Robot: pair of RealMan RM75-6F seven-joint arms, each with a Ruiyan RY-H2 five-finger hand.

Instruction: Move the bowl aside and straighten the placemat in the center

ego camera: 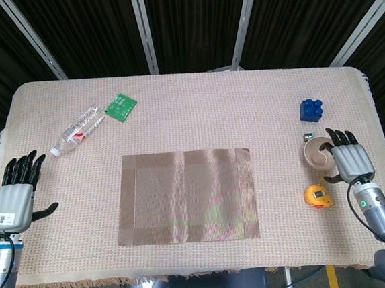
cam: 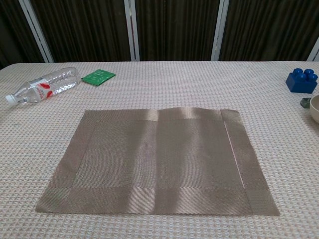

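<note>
- Right hand [ego camera: 348, 160] sits at the bowl's [ego camera: 316, 152] right rim, fingers pointing up-table, index finger reaching over the bowl, thumb outside it on the near side. Can't tell from head view if it's touching the wall yet.
- Left hand [ego camera: 14, 197] is out at the far left edge of the table, fingers spread, holding nothing, well apart from the mat [ego camera: 187, 197].
- Bowl is on the right side of the cloth, off the mat, between the blue block [ego camera: 311, 108] and the yellow tape measure [ego camera: 318, 196]. Small metal bit [ego camera: 308, 136] lies just beside the rim.
- Mat lies mid-table, edges roughly square to the table. Chest view shows a ripple along its far edge, so not fully flat.
- Step in hand, my read: bowl part is only starting, right hand just reaching the bowl. Mat tidy comes after.
- Next move needs: lower and close the right hand on the bowl, move it aside, lift clear of the tape measure, bring both hands to the mat's side edges, press flat and pull outward to smooth the ripple.
- Risk: dragging the mat askew if only one side is pressed.
</note>
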